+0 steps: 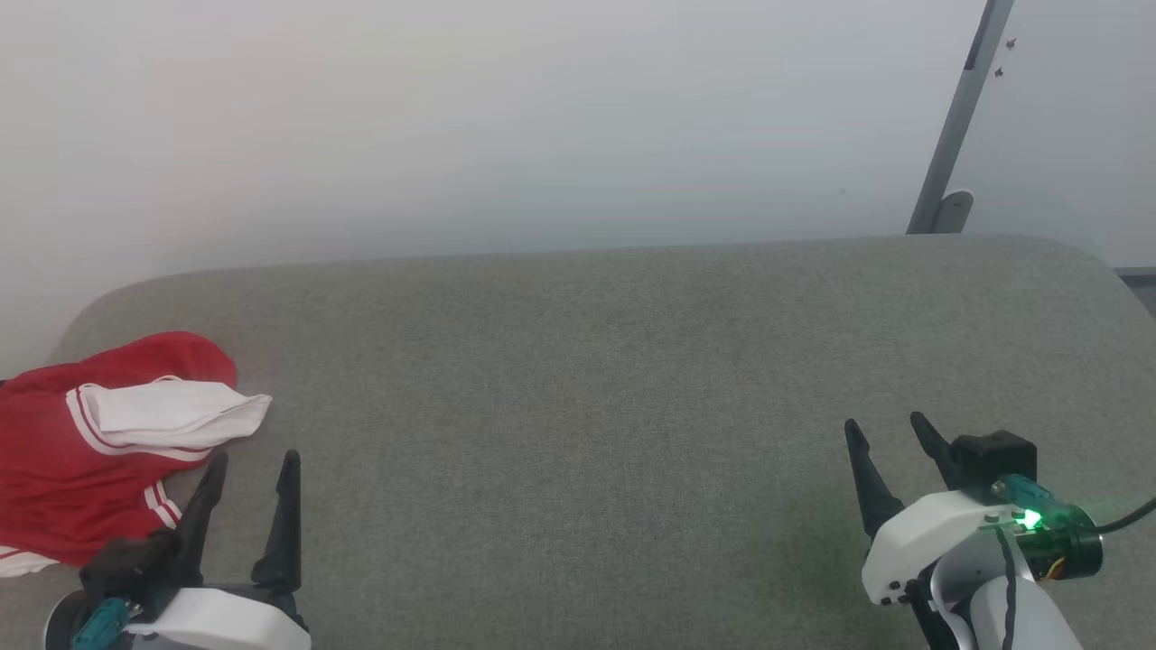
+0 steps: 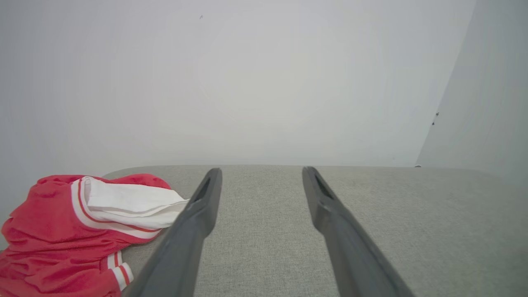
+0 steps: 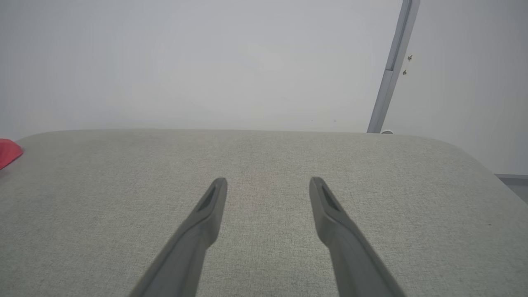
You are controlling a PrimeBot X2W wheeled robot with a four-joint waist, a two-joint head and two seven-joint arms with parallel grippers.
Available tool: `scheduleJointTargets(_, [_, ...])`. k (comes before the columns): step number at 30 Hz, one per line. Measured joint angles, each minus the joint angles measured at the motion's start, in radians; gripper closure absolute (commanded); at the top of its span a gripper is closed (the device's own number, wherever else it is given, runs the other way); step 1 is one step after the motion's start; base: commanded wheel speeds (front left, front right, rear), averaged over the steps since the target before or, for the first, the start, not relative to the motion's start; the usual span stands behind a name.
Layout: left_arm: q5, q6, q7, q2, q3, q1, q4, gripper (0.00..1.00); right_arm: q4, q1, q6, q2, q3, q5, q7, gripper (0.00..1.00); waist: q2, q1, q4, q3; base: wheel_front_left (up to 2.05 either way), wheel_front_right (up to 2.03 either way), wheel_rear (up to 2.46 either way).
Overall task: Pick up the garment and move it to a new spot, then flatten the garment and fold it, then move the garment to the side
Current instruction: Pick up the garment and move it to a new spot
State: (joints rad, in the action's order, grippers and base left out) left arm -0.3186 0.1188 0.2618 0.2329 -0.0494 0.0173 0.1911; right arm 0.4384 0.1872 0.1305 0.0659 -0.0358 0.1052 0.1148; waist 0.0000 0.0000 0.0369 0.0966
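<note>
Lying crumpled at the left end of a grey fabric-covered table [image 1: 578, 406] with rounded corners, a bright red soft garment [image 1: 81, 451] with a wide white cuff panel edged in thin red-and-white stripes is seen. The left hand [image 1: 255, 456], its two long dark fingers spread wide and empty, hovers just beside the garment; no finger touches the cloth. The right hand [image 1: 883, 421], equally wide open and empty, is held over bare fabric at the table's right end, well apart.

Soft red garment [image 1: 54, 469], matt woven couch [image 1: 578, 406]
</note>
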Motion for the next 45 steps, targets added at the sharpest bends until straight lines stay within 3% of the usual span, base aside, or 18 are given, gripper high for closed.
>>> scheduleJointTargets(11, [-0.041, -0.055, -0.015, 0.0, -0.045, -0.019, 0.03, 0.0, 0.0, 0.0, 0.0, 0.005, 0.052, 0.018, 0.004, 0.0, 0.0, 0.0, -0.049, 0.008, 0.0, 0.0, 0.0])
scheduleJointTargets(25, [-0.067, -0.102, -0.064, 0.024, -0.085, -0.025, 0.038, 0.0, 0.032, 0.028, 0.0, 0.006, 0.187, 0.069, 0.009, 0.0, 0.0, 0.0, -0.217, 0.038, 0.0, 0.0, 0.0])
scheduleJointTargets(35, [-0.102, -0.108, -0.092, 0.023, -0.09, -0.001, 0.022, 0.0, 0.058, 0.034, 0.0, 0.0, 0.217, 0.087, 0.026, 0.0, 0.0, 0.0, -0.313, 0.047, 0.0, 0.0, 0.0])
scheduleJointTargets(45, [-0.123, -0.093, -0.121, 0.031, -0.072, -0.054, 0.053, 0.0, 0.066, 0.045, 0.0, 0.016, 0.197, 0.087, 0.03, 0.0, 0.0, 0.0, -0.322, 0.013, 0.0, 0.0, 0.0])
